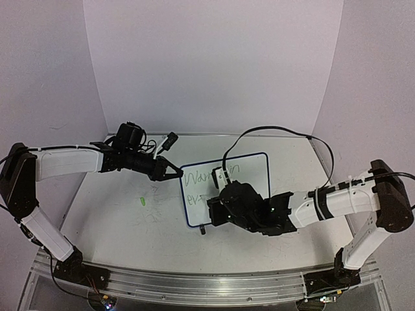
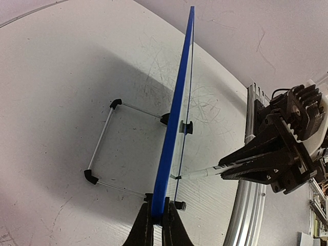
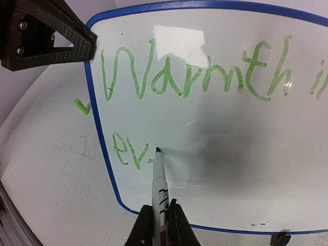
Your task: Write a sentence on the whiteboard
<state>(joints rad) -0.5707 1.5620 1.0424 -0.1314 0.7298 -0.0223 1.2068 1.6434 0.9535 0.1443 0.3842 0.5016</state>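
Mid-writing, second line: left gripper (image 2: 158,223) is clamped shut on the rim of the small white blue-rimmed whiteboard (image 1: 253,175), which is propped on the scuffed white counter (image 1: 110,220). The right gripper (image 3: 160,220) pinches a slim white marker (image 3: 158,171), tip touching the board just after "ev" of the green handwritten sentence (image 3: 195,77). Next, likely: finish "every" with light rightward strokes, board braced.

You see a smooth, glossy whiteboard (image 3: 230,143) that throws back a bright glare, edged by a smooth blue plastic-looking rim (image 2: 177,118). Your table (image 2: 51,77) is matt white and scuffed with fine grey scratches, and the rail (image 1: 194,285) at its near edge looks like brushed metal.
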